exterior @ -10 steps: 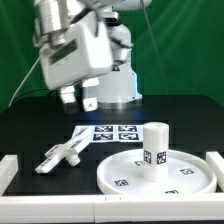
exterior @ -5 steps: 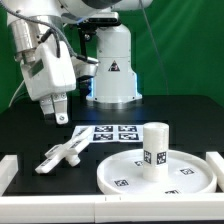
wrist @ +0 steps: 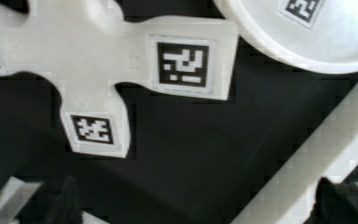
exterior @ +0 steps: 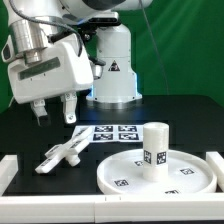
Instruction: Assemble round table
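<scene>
White leg (exterior: pixel 155 147) stands on top (exterior: pixel 112 168), foot (exterior: pixel 62 154) loose just below open, empty gripper (exterior: pixel 55 112), not mounted yet.

White glossy arm (exterior: pixel 35 30) with rounded casings, ending in a boxy white pincer (exterior: pixel 56 119) with light fingers (exterior: pixel 70 108).

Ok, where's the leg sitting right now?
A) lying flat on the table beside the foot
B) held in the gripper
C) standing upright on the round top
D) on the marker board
C: the leg stands upright on the round top, while the gripper hangs open and empty over the foot at the exterior view's left.
</scene>
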`<state>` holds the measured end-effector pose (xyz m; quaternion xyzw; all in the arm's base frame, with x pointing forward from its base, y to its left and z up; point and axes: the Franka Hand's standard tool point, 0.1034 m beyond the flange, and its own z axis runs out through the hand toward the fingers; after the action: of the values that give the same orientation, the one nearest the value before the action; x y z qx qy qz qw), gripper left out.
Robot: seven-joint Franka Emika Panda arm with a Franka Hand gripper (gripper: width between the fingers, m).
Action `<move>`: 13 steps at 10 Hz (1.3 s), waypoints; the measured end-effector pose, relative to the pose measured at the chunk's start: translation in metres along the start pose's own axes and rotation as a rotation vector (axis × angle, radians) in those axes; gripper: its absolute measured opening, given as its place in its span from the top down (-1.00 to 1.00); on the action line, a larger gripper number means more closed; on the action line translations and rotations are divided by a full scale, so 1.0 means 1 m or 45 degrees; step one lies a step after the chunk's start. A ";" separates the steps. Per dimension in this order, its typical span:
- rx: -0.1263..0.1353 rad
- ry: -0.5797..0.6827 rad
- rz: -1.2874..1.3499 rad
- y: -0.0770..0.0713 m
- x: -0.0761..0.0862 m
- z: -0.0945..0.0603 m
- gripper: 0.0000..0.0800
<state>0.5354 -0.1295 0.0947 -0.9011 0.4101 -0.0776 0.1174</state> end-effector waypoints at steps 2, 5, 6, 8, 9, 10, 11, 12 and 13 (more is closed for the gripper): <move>0.008 -0.030 0.067 0.003 -0.003 0.001 -0.62; 0.027 -0.259 0.343 0.009 -0.018 0.008 -0.62; 0.036 -0.315 0.382 0.007 -0.018 0.010 -0.62; 0.032 -0.301 0.380 0.008 -0.019 0.012 -0.62; 0.031 -0.302 0.381 0.008 -0.019 0.012 -0.62; 0.031 -0.302 0.381 0.008 -0.019 0.012 -0.62; 0.030 -0.302 0.383 0.009 -0.019 0.012 -0.62; 0.024 -0.369 0.458 0.015 -0.024 0.014 -0.62; 0.021 -0.428 0.570 0.025 -0.030 0.019 -0.62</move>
<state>0.5025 -0.1203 0.0677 -0.7875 0.5730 0.0974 0.2052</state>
